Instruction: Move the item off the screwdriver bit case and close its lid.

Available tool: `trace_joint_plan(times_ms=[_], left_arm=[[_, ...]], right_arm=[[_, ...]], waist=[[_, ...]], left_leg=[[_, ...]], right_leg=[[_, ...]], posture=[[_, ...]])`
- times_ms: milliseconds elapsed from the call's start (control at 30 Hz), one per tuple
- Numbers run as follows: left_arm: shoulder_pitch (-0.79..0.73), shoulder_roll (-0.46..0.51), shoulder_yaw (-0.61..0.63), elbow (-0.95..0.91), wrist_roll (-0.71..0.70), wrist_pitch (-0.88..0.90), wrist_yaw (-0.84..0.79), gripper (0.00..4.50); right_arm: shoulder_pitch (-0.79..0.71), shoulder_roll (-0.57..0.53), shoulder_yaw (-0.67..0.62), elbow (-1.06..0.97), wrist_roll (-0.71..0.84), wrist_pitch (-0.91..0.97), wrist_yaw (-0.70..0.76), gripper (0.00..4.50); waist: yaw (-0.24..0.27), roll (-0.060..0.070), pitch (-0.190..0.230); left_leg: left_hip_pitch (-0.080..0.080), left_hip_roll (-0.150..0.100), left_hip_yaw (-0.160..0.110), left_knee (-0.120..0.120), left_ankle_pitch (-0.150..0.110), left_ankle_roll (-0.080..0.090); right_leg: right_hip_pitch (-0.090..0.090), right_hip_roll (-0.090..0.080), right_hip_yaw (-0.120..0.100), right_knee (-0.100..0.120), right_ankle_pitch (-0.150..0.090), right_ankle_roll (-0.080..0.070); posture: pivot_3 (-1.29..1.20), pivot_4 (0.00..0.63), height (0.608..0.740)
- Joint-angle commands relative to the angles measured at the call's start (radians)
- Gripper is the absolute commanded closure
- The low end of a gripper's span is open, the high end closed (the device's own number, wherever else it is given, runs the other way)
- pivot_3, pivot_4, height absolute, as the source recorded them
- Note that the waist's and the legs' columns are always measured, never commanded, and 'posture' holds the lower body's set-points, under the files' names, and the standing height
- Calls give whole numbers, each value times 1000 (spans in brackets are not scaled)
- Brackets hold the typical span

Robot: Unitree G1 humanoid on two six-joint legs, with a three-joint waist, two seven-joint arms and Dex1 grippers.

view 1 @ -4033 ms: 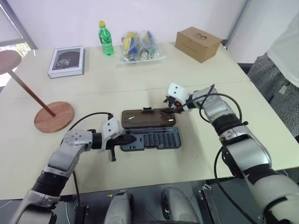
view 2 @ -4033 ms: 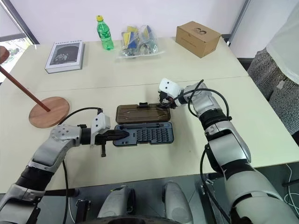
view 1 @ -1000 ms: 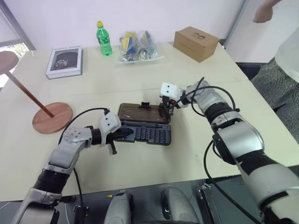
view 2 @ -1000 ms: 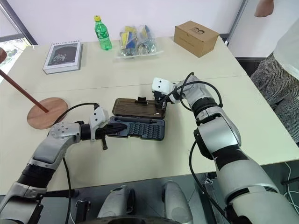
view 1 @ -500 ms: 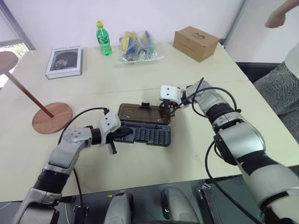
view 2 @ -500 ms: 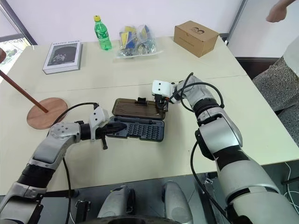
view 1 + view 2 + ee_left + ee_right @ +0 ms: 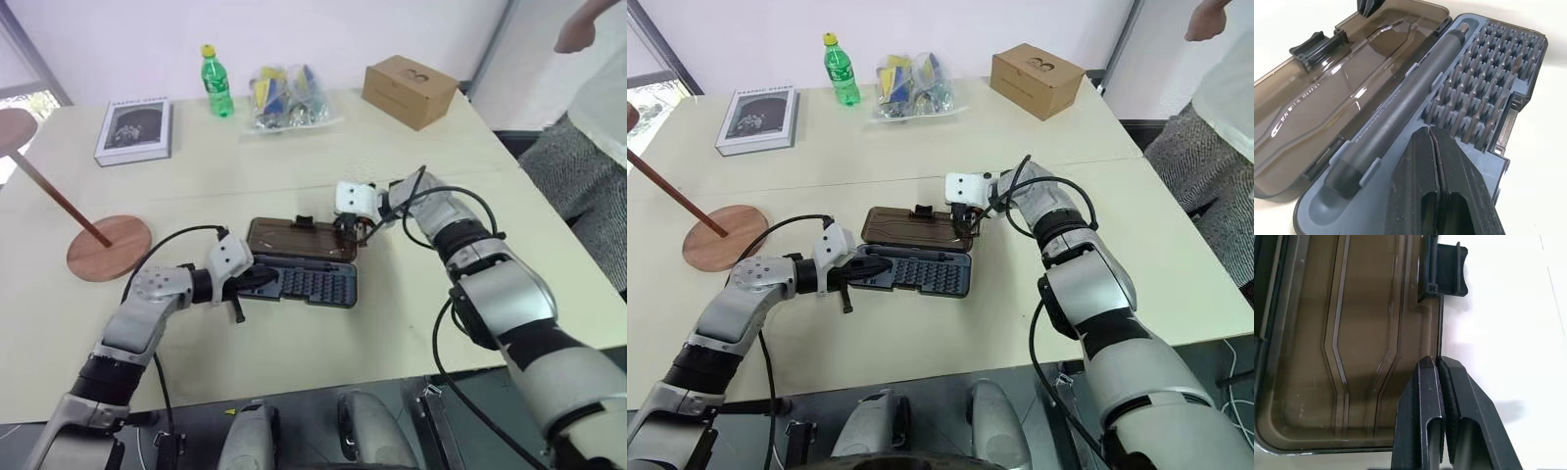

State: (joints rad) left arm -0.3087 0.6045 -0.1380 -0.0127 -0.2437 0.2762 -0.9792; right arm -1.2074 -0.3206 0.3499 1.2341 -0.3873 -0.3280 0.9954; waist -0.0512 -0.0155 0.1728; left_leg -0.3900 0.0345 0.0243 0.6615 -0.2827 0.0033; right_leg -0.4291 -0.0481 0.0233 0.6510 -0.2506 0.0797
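Right end effector (image 7: pixel 1439 363): fully closed, clamped on the thin free edge of the lid (image 7: pixel 299 238), near the lid's 3 o'clock end, beside the black clasp (image 7: pixel 1447 269); approach from 3 o'clock in the head views.
Left end effector (image 7: pixel 1431 142): fully closed, nothing between the fingers; tips pressed down on the grey tray of the screwdriver bit case (image 7: pixel 318 284) at its 9 o'clock end, just beside the driver handle (image 7: pixel 1400 105).
Lid state: open, slightly raised off the bench (image 7: pixel 411 323) on the 12 o'clock side of the tray, hinge shared along the long edge.
Case long axis: 9-to-3 o'clock across the bench, 3 o'clock end tilted a little toward 4; driver handle parallel to it, tip toward 3 o'clock; bit rows toward the 3 o'clock end.
Item (image 7: pixel 108 247): reddish-brown wooden stand, already off the case, well apart at 9 o'clock; base flat on the bench, rod leaning up toward 10 o'clock.
Risk, slip: narrow pinch on a thin rim, likely to slide off as the lid swings over.
Risk, twist: lift from one end only, possible skewed lid and clasp misalignment.
Risk, trapped fingers: left tips inside the tray, in the path of the closing lid.
Risk, shift: case sliding if hold-down released too soon.
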Motion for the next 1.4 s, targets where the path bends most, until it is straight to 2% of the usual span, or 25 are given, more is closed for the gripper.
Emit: trace_joint_plan(times_ms=[33,167,300,733,1033,1233,1400], left_arm=[[-13,-1,16,-14,-2,-10,2,4500],[-16,-1,17,-12,-1,-10,2,4500],[-33,-4,14,3,-1,-9,-2,4500],[-101,-3,0,74,11,-26,-50,4500],[-121,-5,4,97,17,-31,-68,4500],[-131,-5,7,97,13,-33,-77,4500],[-145,-14,37,44,-59,37,-92,4500]], right_arm=[[3,-20,32,-73,-40,-104,-79,4459],[30,-56,41,-159,-59,-174,-163,4459],[119,-111,17,-368,-72,-204,-285,4459],[404,-191,-43,-946,-153,-19,-500,4459],[584,-179,-51,-1238,-115,121,-437,4459],[604,-176,-46,-1263,-116,162,-411,4459],[602,-183,-43,-1255,-118,169,-398,4459]], waist=[[-1,0,0],[4,0,0],[11,0,0],[10,0,0],[10,0,0],[9,0,0],[10,0,0]], left_leg=[[0,0,0,0,0,0],[0,0,0,0,0,0],[-1,0,0,0,0,0],[-1,-1,0,0,0,0],[-1,-1,0,1,0,0],[-1,-1,0,1,0,0],[-1,-1,0,1,0,0]], right_leg=[[0,0,0,0,0,0],[0,0,0,0,0,0],[0,-1,0,0,0,0],[0,0,0,0,0,0],[0,1,0,-1,0,0],[0,1,0,-1,0,0],[0,1,0,-1,0,0]], posture=[[0,150,740],[0,150,740],[0,150,740],[0,150,740],[0,150,740],[0,150,740],[0,150,740]])
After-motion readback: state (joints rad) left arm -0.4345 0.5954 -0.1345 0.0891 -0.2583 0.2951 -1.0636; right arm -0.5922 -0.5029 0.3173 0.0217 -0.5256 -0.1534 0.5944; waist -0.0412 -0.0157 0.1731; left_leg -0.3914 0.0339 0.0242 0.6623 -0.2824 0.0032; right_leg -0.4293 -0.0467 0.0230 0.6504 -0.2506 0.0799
